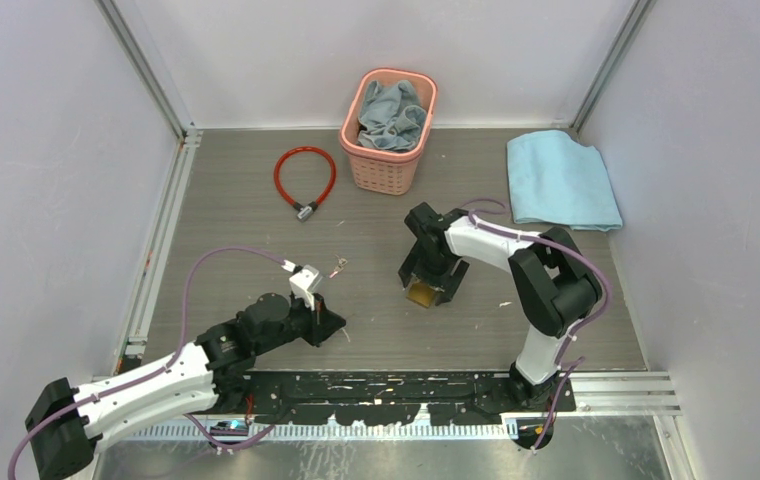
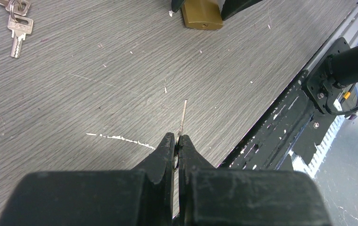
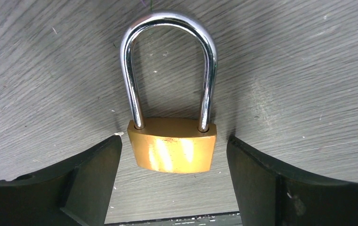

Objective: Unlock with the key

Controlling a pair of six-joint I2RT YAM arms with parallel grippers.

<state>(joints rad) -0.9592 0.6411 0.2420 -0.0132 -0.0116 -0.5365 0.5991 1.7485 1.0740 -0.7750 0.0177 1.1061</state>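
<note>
A brass padlock (image 3: 172, 147) with a closed steel shackle (image 3: 167, 21) lies flat on the grey table. It also shows in the top view (image 1: 420, 294) and the left wrist view (image 2: 201, 15). My right gripper (image 3: 173, 157) is open and straddles the brass body, with gaps on both sides; in the top view it (image 1: 426, 288) stands over the lock. My left gripper (image 2: 177, 140) is shut on a key (image 2: 183, 115), whose thin blade sticks out edge-on towards the padlock. In the top view this gripper (image 1: 331, 322) is low, left of the padlock.
A bunch of spare keys (image 1: 338, 267) lies on the table near my left arm, also in the left wrist view (image 2: 18, 26). A red cable lock (image 1: 304, 178), a pink basket (image 1: 384, 172) with a grey cloth, and a blue cloth (image 1: 561, 180) sit at the back. A black rail (image 1: 406, 390) runs along the front edge.
</note>
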